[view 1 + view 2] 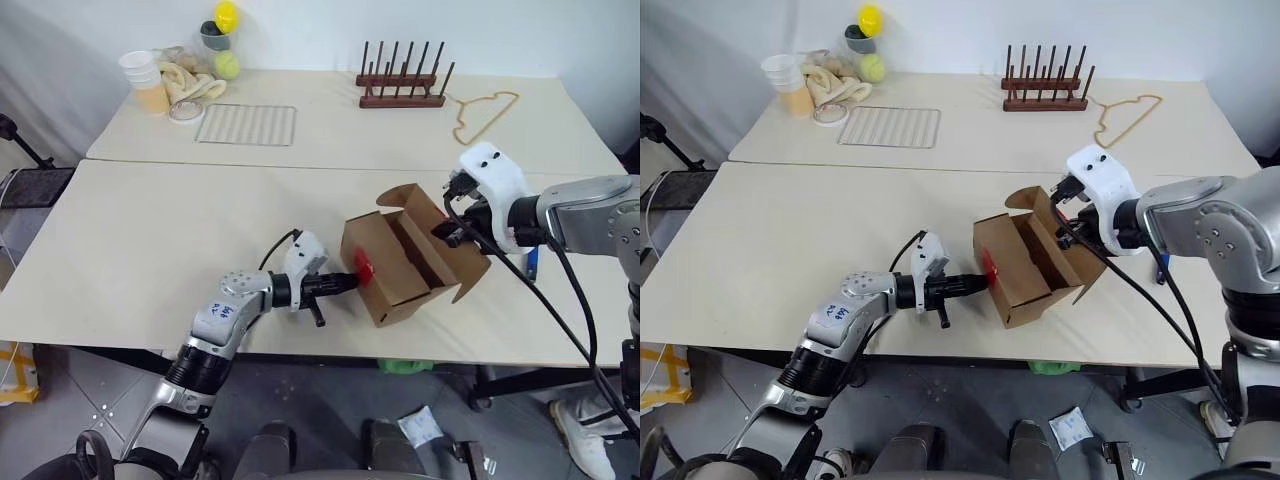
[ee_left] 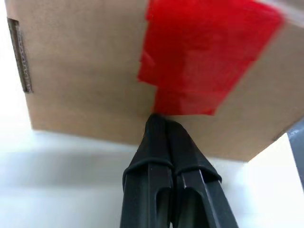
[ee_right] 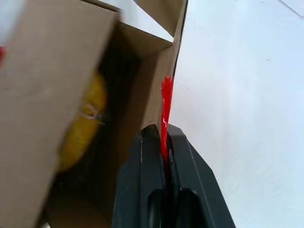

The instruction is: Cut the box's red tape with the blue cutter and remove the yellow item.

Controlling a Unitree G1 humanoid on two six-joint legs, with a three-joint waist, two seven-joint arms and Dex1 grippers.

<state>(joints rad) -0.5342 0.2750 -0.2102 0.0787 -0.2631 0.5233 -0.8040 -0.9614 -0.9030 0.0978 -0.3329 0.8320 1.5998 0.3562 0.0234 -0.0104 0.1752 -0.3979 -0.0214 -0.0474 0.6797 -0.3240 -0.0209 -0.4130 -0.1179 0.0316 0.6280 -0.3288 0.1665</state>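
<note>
Left hand [image 1: 345, 281], fingers together, presses box [image 1: 385, 285] on its taped [image 2: 204, 57] side, likely bracing it. Right hand [image 3: 164, 142] is clamped on the flap's tape edge, holding box open; yellow item [image 3: 83, 123] lies inside, on bench [image 1: 150, 250].

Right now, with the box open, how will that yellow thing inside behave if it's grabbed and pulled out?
The yellow item looks soft and rounded, so it will probably squash. It sits deep between the box walls, so it may drag. Likely light.
</note>
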